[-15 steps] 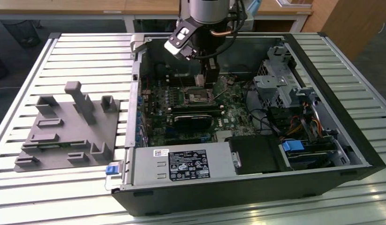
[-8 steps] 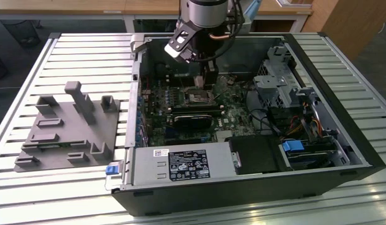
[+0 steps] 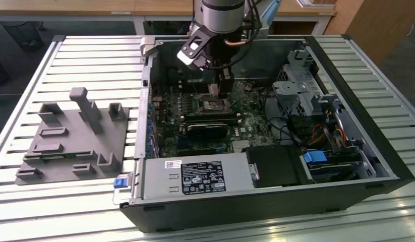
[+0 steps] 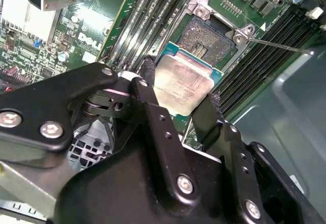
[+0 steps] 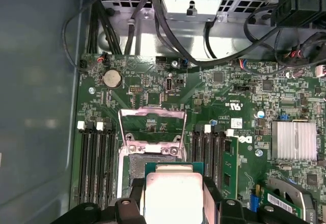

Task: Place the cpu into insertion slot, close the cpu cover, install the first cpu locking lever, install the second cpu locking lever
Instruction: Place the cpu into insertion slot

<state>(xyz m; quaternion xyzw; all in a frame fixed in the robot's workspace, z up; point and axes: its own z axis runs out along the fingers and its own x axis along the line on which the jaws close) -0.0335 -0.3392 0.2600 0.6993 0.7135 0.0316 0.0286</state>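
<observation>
Just above the insertion slot [image 4: 206,35], I have the gripper [image 4: 178,86] clenched on the cpu [image 5: 173,193], with the cpu cover [image 5: 153,113] standing raised. Lowered tilted or off-square, the chip could, I judge, jam and damage the slot.

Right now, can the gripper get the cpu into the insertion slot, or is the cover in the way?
Probably yes. The gripper holds the cpu near the insertion slot, whose recess lies bare; the cpu cover stands swung open, clear of it.
</observation>
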